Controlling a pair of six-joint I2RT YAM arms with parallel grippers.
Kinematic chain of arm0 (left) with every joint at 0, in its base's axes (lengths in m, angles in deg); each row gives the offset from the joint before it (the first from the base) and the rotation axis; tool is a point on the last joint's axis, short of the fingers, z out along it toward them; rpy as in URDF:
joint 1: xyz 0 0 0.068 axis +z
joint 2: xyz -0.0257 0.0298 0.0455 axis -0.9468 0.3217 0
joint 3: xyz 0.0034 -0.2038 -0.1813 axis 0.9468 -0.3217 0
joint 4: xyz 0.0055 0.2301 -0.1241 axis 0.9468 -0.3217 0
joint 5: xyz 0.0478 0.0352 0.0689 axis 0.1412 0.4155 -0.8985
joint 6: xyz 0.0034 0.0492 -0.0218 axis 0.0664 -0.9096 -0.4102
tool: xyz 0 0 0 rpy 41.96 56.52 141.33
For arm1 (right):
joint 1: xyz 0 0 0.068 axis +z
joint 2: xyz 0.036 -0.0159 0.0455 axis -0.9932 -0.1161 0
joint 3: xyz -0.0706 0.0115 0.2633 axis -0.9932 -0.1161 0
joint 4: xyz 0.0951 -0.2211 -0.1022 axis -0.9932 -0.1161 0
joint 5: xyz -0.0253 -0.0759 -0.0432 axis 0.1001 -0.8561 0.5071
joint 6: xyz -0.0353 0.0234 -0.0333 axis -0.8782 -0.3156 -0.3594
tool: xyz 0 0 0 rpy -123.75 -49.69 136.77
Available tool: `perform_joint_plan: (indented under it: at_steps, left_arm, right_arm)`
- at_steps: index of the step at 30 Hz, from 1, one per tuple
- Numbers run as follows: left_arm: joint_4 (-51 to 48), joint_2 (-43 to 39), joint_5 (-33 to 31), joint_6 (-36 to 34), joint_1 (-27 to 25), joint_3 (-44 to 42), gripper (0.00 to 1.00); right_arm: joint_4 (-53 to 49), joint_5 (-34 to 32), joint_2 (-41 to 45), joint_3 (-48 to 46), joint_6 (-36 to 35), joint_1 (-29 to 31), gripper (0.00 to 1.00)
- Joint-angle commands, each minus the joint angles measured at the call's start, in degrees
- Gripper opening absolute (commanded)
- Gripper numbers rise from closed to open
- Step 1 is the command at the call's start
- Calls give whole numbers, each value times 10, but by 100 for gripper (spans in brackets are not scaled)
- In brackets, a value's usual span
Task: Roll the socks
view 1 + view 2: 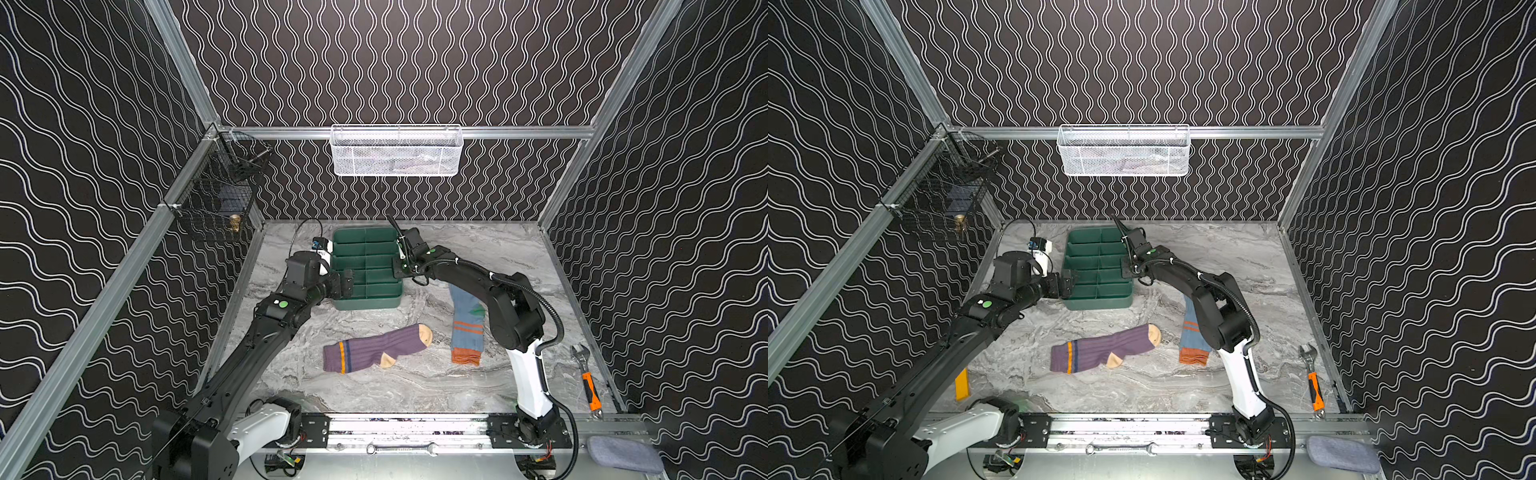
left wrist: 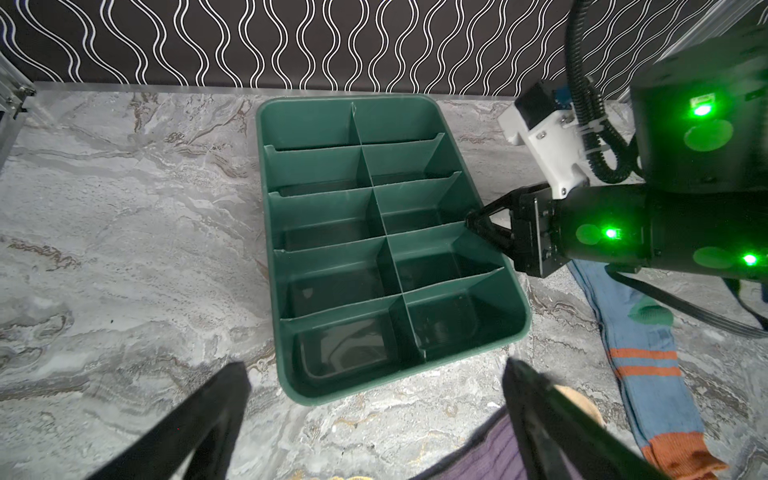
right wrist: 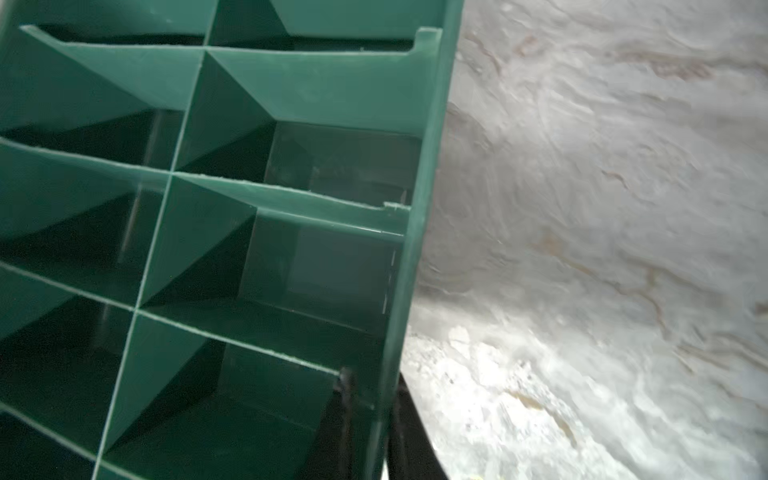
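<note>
Two socks lie flat on the marble table. The purple sock (image 1: 374, 349) (image 1: 1100, 349) (image 2: 490, 453) has tan toe and heel; the blue sock (image 1: 467, 328) (image 1: 1192, 332) (image 2: 648, 361) has orange stripes and cuff and is partly under the right arm. Behind them stands a green divided tray (image 1: 368, 302) (image 1: 1096, 302) (image 2: 374, 386) (image 3: 419, 208). My right gripper (image 1: 399, 265) (image 1: 1126, 266) (image 2: 471, 222) (image 3: 370, 386) is shut on the tray's right wall, one finger inside and one outside. My left gripper (image 1: 347, 284) (image 1: 1068, 286) (image 2: 376, 368) stands open and holds nothing by the tray's near left corner.
An orange-handled wrench (image 1: 586, 378) (image 1: 1312, 378) lies at the table's right edge. A white mesh basket (image 1: 395, 149) hangs on the back wall and a black wire basket (image 1: 216, 199) on the left rail. A grey-blue cloth pad (image 1: 623, 453) rests at the front right.
</note>
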Motion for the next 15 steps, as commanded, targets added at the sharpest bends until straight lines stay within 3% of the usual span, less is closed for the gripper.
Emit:
perform_joint_plan:
  at_steps: [1, 7, 10, 15]
  left_arm:
    - [-4, 0, 6, -11, 0, 6, 99]
    - [-4, 4, 13, -12, -1, 3, 99]
    - [-3, 5, 25, -17, 0, 5, 99]
    - [3, 9, 52, -44, -10, 28, 99]
  right_arm:
    - [-17, -4, -11, 16, -20, 2, 16]
    - [-23, 16, -33, 44, 7, 7, 21]
    - [-33, 12, -24, 44, 2, 7, 35]
    - [-37, -3, 73, -19, 2, -7, 70]
